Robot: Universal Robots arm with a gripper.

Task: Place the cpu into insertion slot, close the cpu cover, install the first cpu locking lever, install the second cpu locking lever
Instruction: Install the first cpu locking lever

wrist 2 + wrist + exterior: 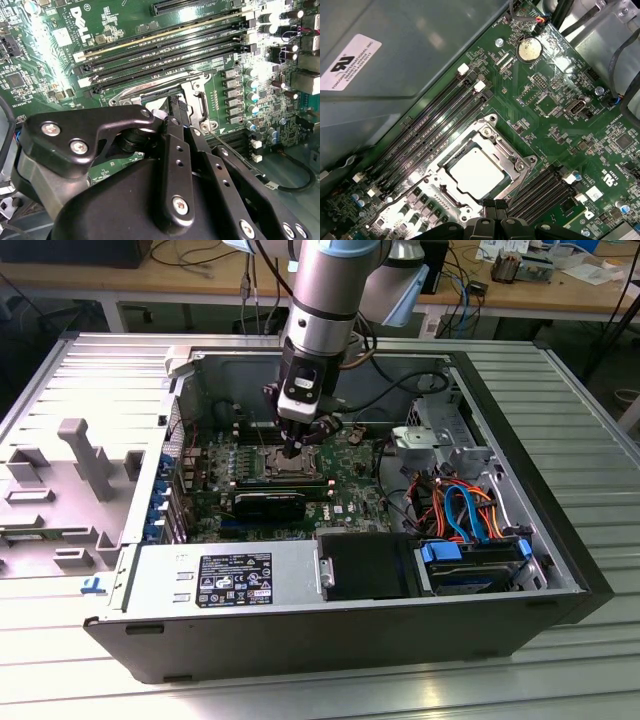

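The cpu (pixel 476 175) lies flat in the insertion slot (pixel 489 121) on the green board, its silvery face showing through the cut-out of the cpu cover (pixel 514 159), which lies down over it. In the exterior view my gripper (pixel 297 450) points straight down at the slot (pixel 283 466) inside the open computer case. Its black fingertips are pressed together with nothing between them, just over the socket's edge, in both wrist views (pixel 494 204) (pixel 176 102). A thin metal locking lever (pixel 235 152) slants up beside the socket, apart from the fingers.
Long black memory slots (pixel 435 135) run along both sides of the socket. The case's grey wall (pixel 395 60) rises close by. A power supply (pixel 225 575), a drive bay (pixel 470 565) and coloured cables (pixel 460 505) fill the case's near and right side. A grey plastic part (pixel 80 465) lies outside on the left.
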